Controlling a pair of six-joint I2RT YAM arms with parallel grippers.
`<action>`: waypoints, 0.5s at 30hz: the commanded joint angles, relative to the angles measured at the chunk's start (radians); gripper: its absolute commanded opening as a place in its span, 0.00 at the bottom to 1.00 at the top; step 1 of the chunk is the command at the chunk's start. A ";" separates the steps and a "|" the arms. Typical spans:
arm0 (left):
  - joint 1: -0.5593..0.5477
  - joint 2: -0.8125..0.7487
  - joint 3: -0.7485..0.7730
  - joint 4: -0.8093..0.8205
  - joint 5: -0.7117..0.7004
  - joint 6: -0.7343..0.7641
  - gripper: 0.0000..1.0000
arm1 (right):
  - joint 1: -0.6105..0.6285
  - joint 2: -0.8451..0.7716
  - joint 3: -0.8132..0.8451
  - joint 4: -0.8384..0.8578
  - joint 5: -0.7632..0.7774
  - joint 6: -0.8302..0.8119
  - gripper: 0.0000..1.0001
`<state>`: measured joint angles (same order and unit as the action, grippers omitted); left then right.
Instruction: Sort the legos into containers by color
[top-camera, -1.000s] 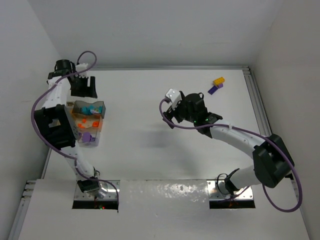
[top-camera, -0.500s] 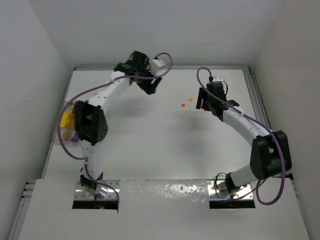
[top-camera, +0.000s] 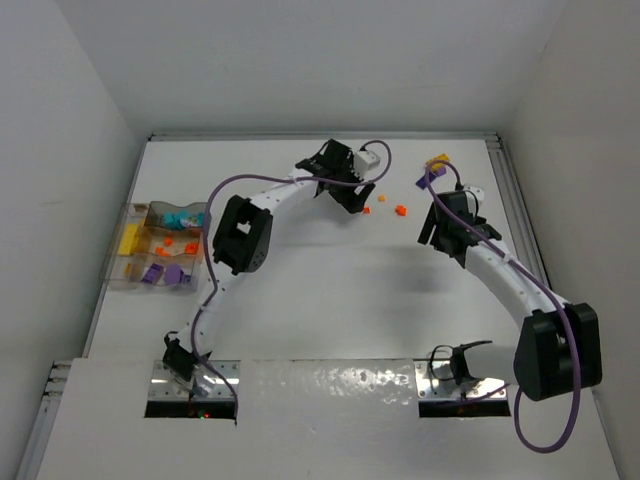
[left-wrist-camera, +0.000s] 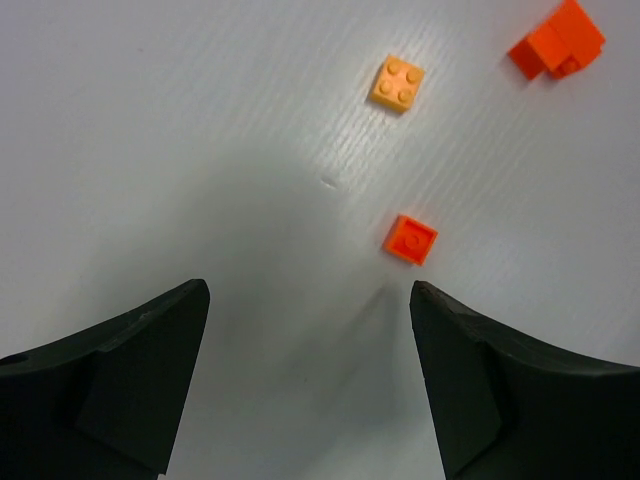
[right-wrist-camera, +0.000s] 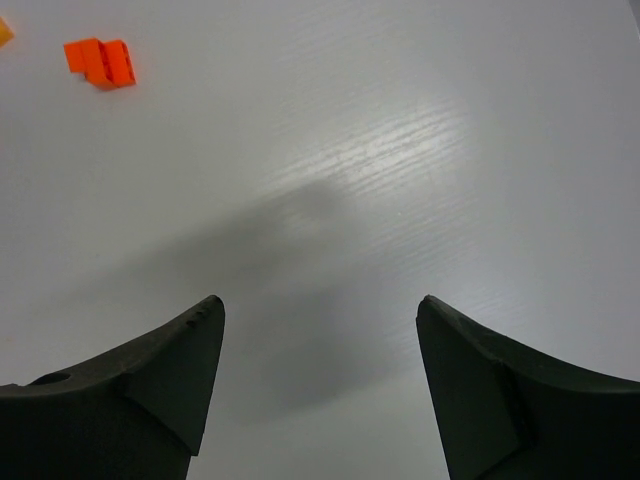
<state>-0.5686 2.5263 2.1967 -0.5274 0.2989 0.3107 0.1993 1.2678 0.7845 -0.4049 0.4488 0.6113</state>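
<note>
Now that my left arm (top-camera: 270, 196) has swung across from the containers (top-camera: 116, 272), that part-filled tray sits far left; left gripper (left-wrist-camera: 310, 290) hangs spread, empty, just short of a single-stud orange lego (left-wrist-camera: 411, 239); right gripper (right-wrist-camera: 320, 300) likewise spread, empty; orange gets picked next, I judge.

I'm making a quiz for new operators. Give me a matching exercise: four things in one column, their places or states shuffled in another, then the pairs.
1. pale orange four-stud square brick
2. clear plastic compartment tray
3. yellow brick
4. left gripper

A. at the left edge of the table
B. open, holding nothing
C. near the far right corner
D. on bare surface beside a small red-orange single-stud brick

Pairs: 1-D, 2-A, 3-C, 4-B
</note>
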 joint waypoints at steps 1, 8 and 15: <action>-0.017 -0.024 0.055 0.160 0.016 -0.070 0.80 | 0.005 -0.016 -0.008 -0.021 0.001 0.025 0.76; -0.077 -0.018 -0.009 0.195 0.020 -0.070 0.75 | 0.005 -0.016 -0.007 -0.015 -0.007 0.022 0.74; -0.085 0.000 -0.011 0.175 -0.010 -0.022 0.51 | 0.003 -0.008 0.001 -0.008 -0.013 0.010 0.73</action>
<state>-0.6567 2.5359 2.1849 -0.3851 0.2981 0.2646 0.2001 1.2682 0.7742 -0.4286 0.4397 0.6250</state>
